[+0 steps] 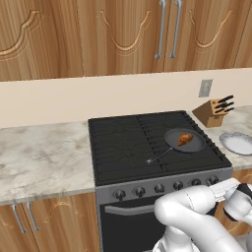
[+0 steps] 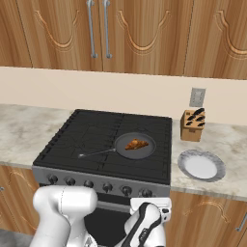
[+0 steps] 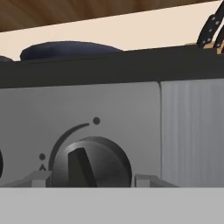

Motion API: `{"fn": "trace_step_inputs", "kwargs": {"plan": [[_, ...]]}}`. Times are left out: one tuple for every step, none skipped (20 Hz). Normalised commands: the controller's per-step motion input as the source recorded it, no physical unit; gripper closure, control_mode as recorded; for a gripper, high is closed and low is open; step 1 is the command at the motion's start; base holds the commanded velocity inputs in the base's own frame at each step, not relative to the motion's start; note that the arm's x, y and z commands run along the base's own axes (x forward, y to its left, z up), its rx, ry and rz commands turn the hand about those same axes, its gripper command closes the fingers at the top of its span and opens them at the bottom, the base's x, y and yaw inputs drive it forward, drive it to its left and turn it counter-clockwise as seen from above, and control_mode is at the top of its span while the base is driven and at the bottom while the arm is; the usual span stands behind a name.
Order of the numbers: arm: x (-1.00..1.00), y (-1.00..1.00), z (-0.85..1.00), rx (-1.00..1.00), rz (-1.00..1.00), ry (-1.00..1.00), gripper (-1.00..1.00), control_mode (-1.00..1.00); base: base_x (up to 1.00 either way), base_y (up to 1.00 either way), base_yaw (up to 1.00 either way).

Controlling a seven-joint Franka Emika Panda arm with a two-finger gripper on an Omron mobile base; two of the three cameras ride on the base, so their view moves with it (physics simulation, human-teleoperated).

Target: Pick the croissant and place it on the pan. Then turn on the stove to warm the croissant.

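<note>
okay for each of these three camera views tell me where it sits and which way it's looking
Left base view: behind the arm's left, looking down at the stove; white arm lower right.
Right base view: behind its right, same stove; arm lower left.
Hand view: on the hand, level with a knob.
Both base views share the pan holding the croissant.

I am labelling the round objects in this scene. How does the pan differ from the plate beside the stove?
The pan is dark grey; the plate is pale grey-white. The pan has a long thin handle; the plate has none. The pan sits on the stove grates; the plate lies on the counter. The pan holds the croissant; the plate holds nothing. Both are round and shallow.
</note>
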Motion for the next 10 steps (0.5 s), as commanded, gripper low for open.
{"fn": "trace_step_inputs", "kwargs": {"plan": [[0.16,0.00,0.54,-0.02,0.04,0.00,1.00,-1.00,0.00,0.00,0.00],[0.16,0.00,0.55,-0.02,0.04,0.00,1.00,-1.00,0.00,0.00,0.00],[0.16,0.00,0.56,-0.03,0.04,0.00,1.00,-1.00,0.00,0.00,0.00],[0.16,0.00,0.61,-0.04,0.04,0.00,1.00,-1.00,0.00,0.00,0.00],[0.14,0.00,0.62,-0.06,0.04,0.00,1.00,-1.00,0.00,0.00,0.00],[0.11,0.00,0.59,-0.10,0.04,0.00,1.00,-1.00,0.00,0.00,0.00],[0.11,0.00,0.60,-0.13,0.04,0.00,1.00,-1.00,0.00,0.00,0.00],[0.12,0.00,0.61,-0.14,0.04,0.00,1.00,-1.00,0.00,0.00,0.00],[0.12,0.00,0.62,-0.15,0.05,0.00,1.00,-1.00,0.00,0.00,0.00],[0.13,0.00,0.66,-0.15,0.05,0.00,1.00,-1.00,0.00,0.00,0.00]]}}
